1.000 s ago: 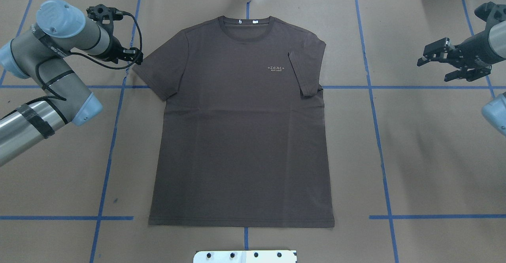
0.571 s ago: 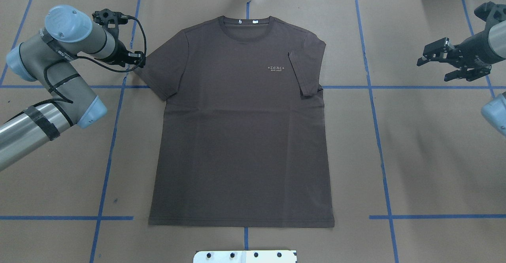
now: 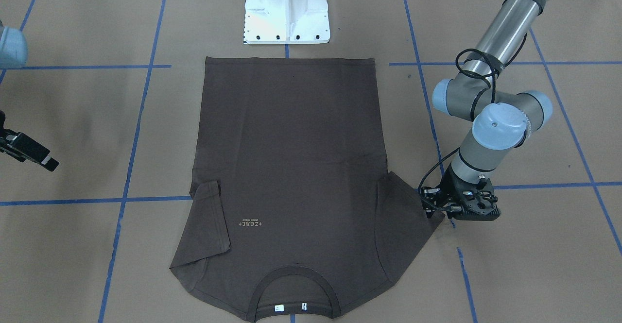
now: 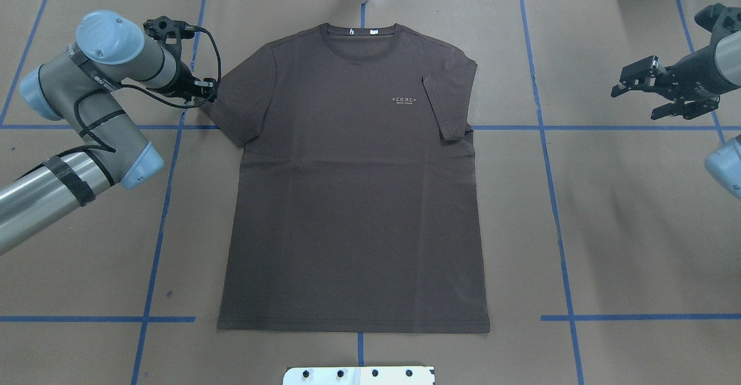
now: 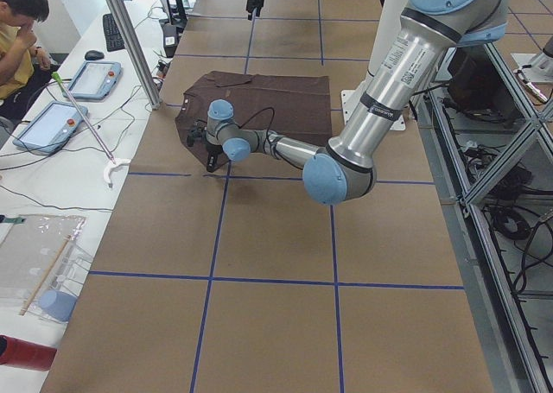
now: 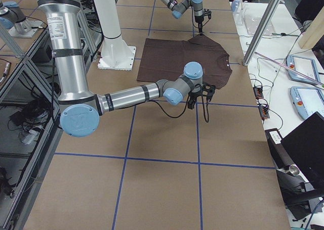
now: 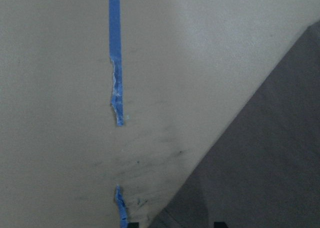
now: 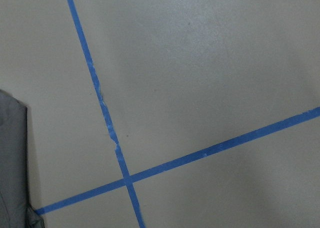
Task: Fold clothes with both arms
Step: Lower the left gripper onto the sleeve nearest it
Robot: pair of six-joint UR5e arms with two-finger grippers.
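Observation:
The dark brown T-shirt (image 4: 353, 200) lies flat, front up, on the brown paper table, collar (image 4: 360, 40) at the far side. The sleeve on the overhead view's right (image 4: 443, 107) is folded in over the chest; the other sleeve (image 4: 231, 107) lies spread out. My left gripper (image 4: 207, 88) is low at that spread sleeve's outer tip (image 3: 430, 211), open. The left wrist view shows the sleeve edge (image 7: 270, 163) running between the two fingertips. My right gripper (image 4: 634, 102) hangs open and empty, far off the shirt's right side.
The white pedestal base (image 3: 286, 12) stands at the near edge, just behind the shirt's hem. Blue tape lines (image 4: 550, 159) cross the paper. A person (image 5: 17, 22) sits at a side table with tablets beyond the far edge, where a metal post (image 5: 130, 39) stands.
My left arm has lowered its gripper a little at the spread sleeve's tip. The right arm and the shirt have not moved.

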